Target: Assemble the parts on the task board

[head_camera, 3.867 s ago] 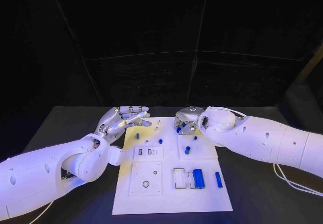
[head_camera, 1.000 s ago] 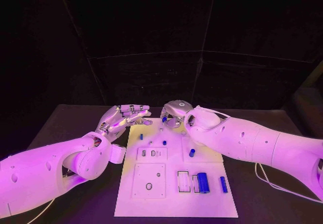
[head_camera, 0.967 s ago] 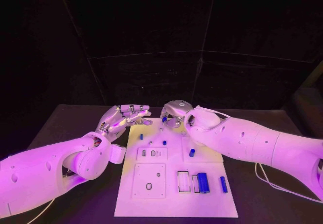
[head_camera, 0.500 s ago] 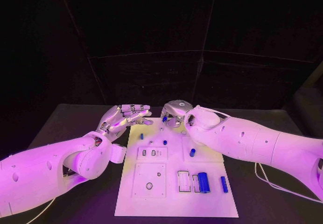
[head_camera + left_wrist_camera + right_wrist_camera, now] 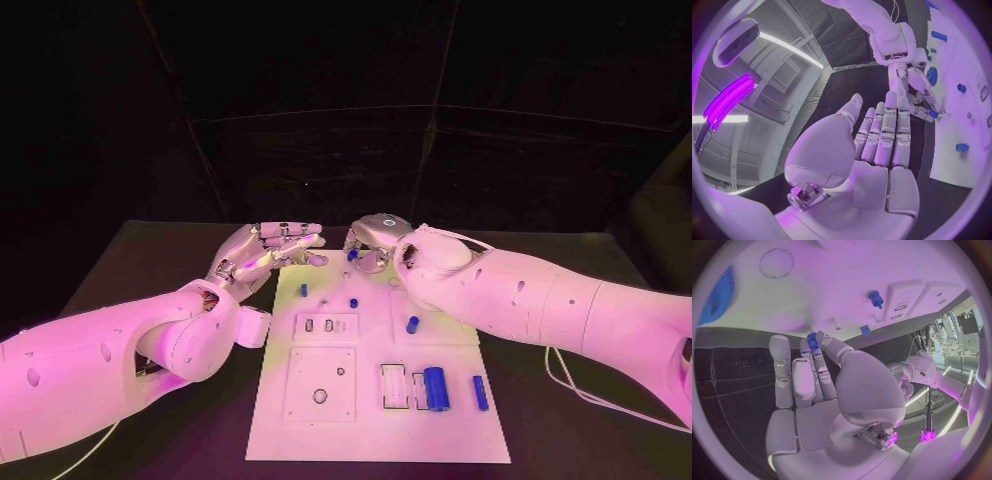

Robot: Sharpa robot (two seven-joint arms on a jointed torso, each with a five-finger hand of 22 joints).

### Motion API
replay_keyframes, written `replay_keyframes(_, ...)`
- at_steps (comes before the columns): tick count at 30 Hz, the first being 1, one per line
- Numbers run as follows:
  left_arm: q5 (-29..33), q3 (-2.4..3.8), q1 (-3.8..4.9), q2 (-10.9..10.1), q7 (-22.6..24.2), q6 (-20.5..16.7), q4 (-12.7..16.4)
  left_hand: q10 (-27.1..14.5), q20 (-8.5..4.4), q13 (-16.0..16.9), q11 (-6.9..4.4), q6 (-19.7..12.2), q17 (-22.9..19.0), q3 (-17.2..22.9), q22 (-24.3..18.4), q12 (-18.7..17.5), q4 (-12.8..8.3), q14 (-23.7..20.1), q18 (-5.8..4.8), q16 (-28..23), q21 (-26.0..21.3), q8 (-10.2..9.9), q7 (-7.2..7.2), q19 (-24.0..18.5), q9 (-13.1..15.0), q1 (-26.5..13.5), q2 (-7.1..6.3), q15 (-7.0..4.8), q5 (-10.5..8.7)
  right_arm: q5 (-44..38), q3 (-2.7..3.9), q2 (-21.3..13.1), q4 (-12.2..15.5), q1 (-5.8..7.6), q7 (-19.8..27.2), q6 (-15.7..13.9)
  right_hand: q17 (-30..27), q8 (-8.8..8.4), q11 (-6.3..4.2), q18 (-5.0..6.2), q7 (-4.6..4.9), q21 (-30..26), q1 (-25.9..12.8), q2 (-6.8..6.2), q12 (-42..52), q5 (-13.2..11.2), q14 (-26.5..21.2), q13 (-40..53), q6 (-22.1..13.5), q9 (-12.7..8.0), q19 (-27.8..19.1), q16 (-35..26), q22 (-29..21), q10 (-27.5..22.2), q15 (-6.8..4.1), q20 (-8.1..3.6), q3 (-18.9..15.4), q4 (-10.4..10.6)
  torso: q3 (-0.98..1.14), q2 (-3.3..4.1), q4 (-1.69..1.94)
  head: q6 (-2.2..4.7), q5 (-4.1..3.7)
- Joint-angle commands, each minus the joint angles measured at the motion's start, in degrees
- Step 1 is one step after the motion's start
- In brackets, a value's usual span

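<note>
Task board [image 5: 378, 425], white plate, centre of the black table [image 5: 116, 270]; stiff and flat by the look of it, not a thing to lift. Near right of the board: large blue cylinder [image 5: 436, 389] lying beside a slim blue bar [image 5: 479, 393], both small, judged light, rigid and smooth, likely to slip; best taken across the middle by fingertips. Middle: short blue peg [image 5: 413, 324] on the right panel, small blue stud [image 5: 353, 303] and thin blue pin [image 5: 303, 290] further left; all tiny, judged easy to drop, calling for a fine pinch. Far edge: right hand [image 5: 372, 245] over the board's far edge, pinching a small blue part [image 5: 812, 341] between thumb and fingertip, another finger curled toward the palm. Nearby on the board, in the right wrist view, a blue gear [image 5: 717, 296], toothed rim, judged hard plastic, grip by the rim. Left hand [image 5: 270, 250] at the far left corner, palm facing sideways, fingers extended and apart, holding nothing. Brands, labels, writing: none legible on board or parts.
</note>
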Motion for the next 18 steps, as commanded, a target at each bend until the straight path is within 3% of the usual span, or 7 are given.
replay_keyframes(1,-0.45,0.01,0.09,0.04,0.16,0.74,0.03,-0.33,-0.16,-0.08,0.21,0.1,0.07,-0.13,-0.07,-0.36,-0.3,0.32,0.81,-0.36,-0.27,-0.21,0.66,0.41,-0.08,0.36,0.3,0.06,0.11,0.28,0.03,-0.13,-0.05,0.13,-0.1,0.39,-0.17,-0.32,0.08,-0.58,-0.01,-0.17,-0.14,-0.39,-0.28,-0.36,0.95,0.1,-0.59,-0.01,-0.38,-0.23,-0.1,-0.47,0.53,-0.09,0.44,0.07,-0.01,0.0,-0.05,-0.04,-0.03)
replay_keyframes(5,-0.45,0.01,0.09,0.07,0.13,0.76,-0.01,-0.32,-0.17,-0.09,0.21,0.09,0.16,-0.02,-0.11,-0.45,-0.42,0.35,0.8,-0.41,-0.3,-0.28,0.66,0.45,-0.08,0.32,0.34,0.05,0.1,0.3,0.03,-0.11,-0.09,0.13,-0.09,0.34,-1.14,-0.47,0.34,-0.38,0.19,-0.73,-0.34,-0.85,-0.78,-0.4,0.69,0.02,-1.17,-0.05,-1.13,-0.74,-1.21,-1.4,0.74,0.07,0.74,0.28,-0.01,0.01,0.01,-0.03,-0.09)
replay_keyframes(12,-0.45,0.01,0.09,0.06,0.08,0.73,-0.04,-0.32,-0.17,-0.09,0.21,0.09,0.16,-0.02,-0.11,-0.45,-0.42,0.35,0.8,-0.41,-0.3,-0.28,0.66,0.45,-0.08,0.32,0.34,0.05,0.1,0.85,0.03,-0.06,-0.2,0.14,0.12,0.21,-5.2,-0.77,1.33,0.37,0.71,-3.22,-1.48,-2.89,-2.82,-0.37,-0.38,-0.08,-4.67,-0.28,-3.73,-3.15,-5.5,-5.6,1.57,0.88,0.76,1.2,-0.03,0.01,0.04,-0.06,-0.09)
replay_keyframes(18,-0.44,0.01,0.15,0.23,0.01,0.46,-0.27,-0.35,-0.17,-0.1,0.22,0.07,0.19,0.01,-0.14,-0.5,-0.45,0.32,0.8,-0.46,-0.32,-0.33,0.66,0.46,-0.08,0.25,0.34,0.07,0.1,1.07,0.03,0.07,-0.34,0.14,0.2,0.55,-5.61,-0.72,1.37,0.45,0.69,-3.56,-1.57,-3.24,-2.93,-0.39,-0.46,-0.05,-5.13,-0.24,-3.97,-3.42,-6.0,-6.04,1.6,0.96,0.49,1.43,-0.03,0.04,0.0,-0.12,-0.1)
